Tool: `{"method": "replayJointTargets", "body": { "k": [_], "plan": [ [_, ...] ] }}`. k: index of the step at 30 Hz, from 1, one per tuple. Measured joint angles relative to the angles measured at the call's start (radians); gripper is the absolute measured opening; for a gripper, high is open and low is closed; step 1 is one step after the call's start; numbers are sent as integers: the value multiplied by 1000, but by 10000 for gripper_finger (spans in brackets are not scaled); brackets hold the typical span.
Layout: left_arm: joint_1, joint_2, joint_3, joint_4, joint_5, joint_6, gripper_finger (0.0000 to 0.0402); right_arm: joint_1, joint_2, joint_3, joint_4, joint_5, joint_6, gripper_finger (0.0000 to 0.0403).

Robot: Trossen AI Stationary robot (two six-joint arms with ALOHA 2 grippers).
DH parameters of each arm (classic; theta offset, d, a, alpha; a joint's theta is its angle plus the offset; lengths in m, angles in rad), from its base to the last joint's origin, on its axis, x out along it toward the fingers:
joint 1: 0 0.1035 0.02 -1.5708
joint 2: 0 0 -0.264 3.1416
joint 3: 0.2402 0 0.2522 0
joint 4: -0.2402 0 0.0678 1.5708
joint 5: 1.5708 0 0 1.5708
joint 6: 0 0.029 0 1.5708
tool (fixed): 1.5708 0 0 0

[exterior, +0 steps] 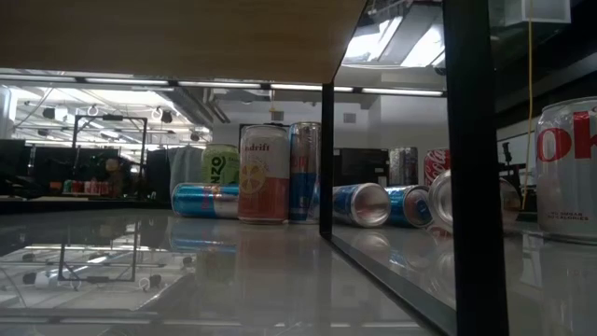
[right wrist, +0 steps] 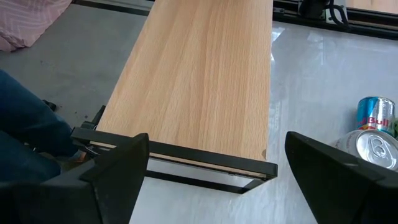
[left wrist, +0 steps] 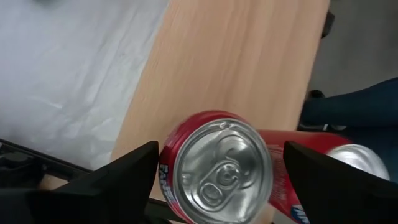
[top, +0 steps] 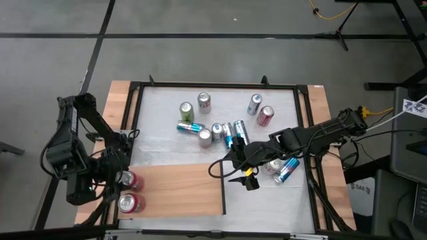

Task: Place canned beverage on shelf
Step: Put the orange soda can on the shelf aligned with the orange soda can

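The light-brown shelf lies at the table's near left. Two red cans stand on its left end, one farther from the near edge than the other. My left gripper is open above the farther can, one finger on each side of it, and a gap shows between finger and can. The second red can is just beside it. My right gripper is open and empty over the white table by the shelf's right end.
Several loose cans stand or lie on the white table's far half, and two more lie under my right arm. Cans also show in the right wrist view. A black frame rims the table. A person's blue-clad leg is at the table's near side.
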Motion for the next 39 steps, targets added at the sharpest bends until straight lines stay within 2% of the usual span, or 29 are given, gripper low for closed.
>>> {"method": "replayJointTargets", "body": {
  "k": [6, 12, 16, 29, 39],
  "plan": [
    [1, 0, 38, -5, -8, 3, 334, 0, 0, 0, 0, 0, 0, 365],
    [1, -12, 72, -11, -147, 3, 334, 0, 0, 0, 0, 0, 0, 365],
    [10, -42, 73, -22, -194, 2, 334, 0, 0, 0, 0, 0, 0, 365],
    [134, -100, 72, -22, -169, 191, 334, 0, 0, 0, 0, -1, 0, 365],
    [298, -100, 71, -22, -65, 417, 334, 0, 0, 0, 0, -2, 0, 365]
  ]
}}
